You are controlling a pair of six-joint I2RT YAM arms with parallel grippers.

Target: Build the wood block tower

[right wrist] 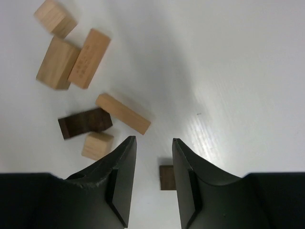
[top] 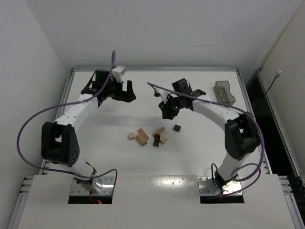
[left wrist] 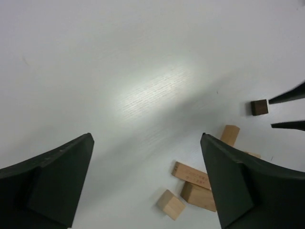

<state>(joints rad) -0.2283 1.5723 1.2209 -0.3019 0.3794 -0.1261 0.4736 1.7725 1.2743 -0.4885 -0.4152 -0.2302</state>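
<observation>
Several wood blocks lie loose at mid-table, none stacked, so no tower stands. There is a tan cube (top: 131,136), two tan oblongs (top: 142,139) side by side, a tan oblong (top: 158,130), a dark brown oblong (top: 156,140), a tan cube (top: 163,140) and a lone dark brown cube (top: 177,128). My right gripper (top: 166,113) hovers just behind the dark cube (right wrist: 167,177), jaws partly open and empty (right wrist: 154,140). My left gripper (top: 123,94) is far back left, wide open and empty (left wrist: 146,138). It sees the tan cube (left wrist: 171,204) and the dark cube (left wrist: 259,107).
A translucent grey bin (top: 224,91) stands at the back right near the table edge. A purple cable loops off each arm. The raised table rim (top: 152,68) runs along the back.
</observation>
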